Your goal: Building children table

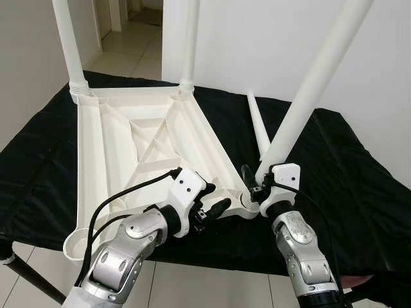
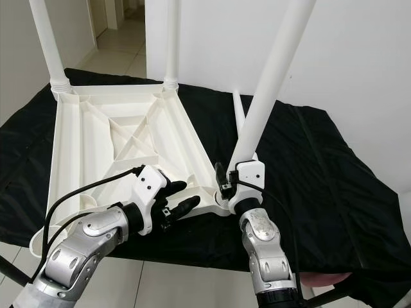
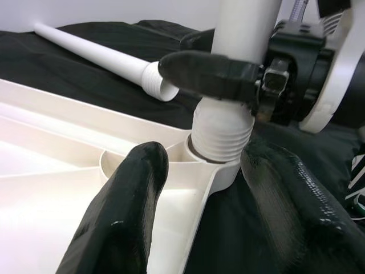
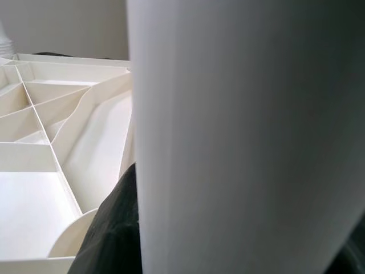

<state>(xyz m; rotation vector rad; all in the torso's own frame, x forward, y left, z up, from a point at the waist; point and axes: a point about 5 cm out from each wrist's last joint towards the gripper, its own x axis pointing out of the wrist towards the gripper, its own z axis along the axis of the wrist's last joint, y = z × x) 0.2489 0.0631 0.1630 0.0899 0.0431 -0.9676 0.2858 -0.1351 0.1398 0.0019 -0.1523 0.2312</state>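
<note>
A white plastic table top lies upside down on a black cloth. Two white legs stand screwed into its far corners. My right gripper is shut on a third leg just above its threaded end. That leg leans to the right, and its thread sits in the near right corner socket. My left gripper is open just left of this socket, with its fingers on either side of the corner rim. A fourth leg lies loose on the cloth behind the socket.
The black cloth covers a low platform that ends just before my arms. Its right half is bare. A white wall stands behind it, and a tiled corridor opens at the far left. Pale floor tiles show below the front edge.
</note>
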